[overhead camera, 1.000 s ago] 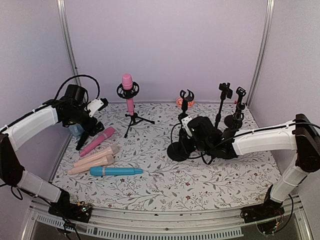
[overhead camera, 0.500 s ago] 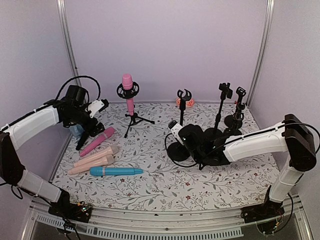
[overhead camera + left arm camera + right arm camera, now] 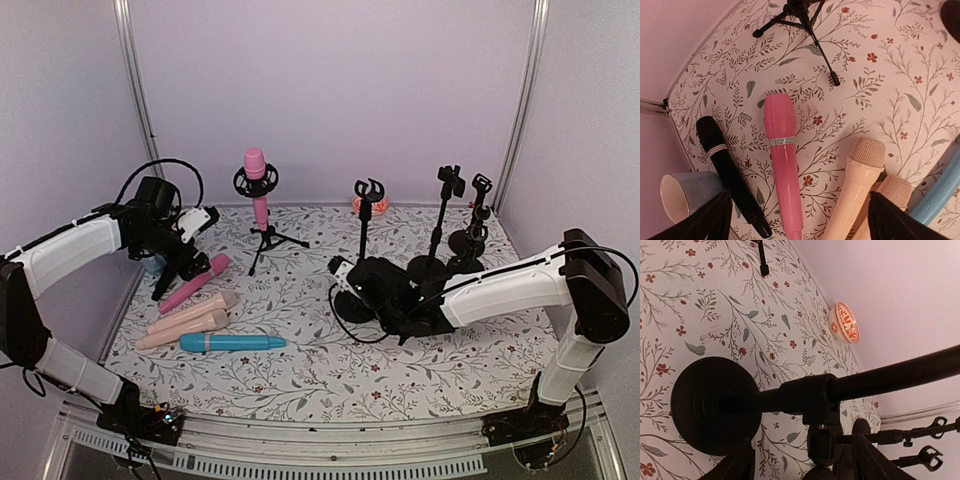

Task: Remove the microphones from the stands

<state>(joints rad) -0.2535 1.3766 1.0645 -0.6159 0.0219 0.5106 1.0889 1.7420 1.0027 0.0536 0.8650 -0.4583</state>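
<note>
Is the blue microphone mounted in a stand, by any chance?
No, the blue microphone lies flat on the table, not in any stand.

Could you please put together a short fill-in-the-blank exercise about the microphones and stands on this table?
The microphone held in the tripod stand is ____ in colour. Of the microphones lying flat, the one nearest the front edge of the table is ____. Beside it lie ____ peach microphones. In the left wrist view, the microphone lying right next to the pale cup is ____.
Missing words: pink; blue; two; black.
</note>
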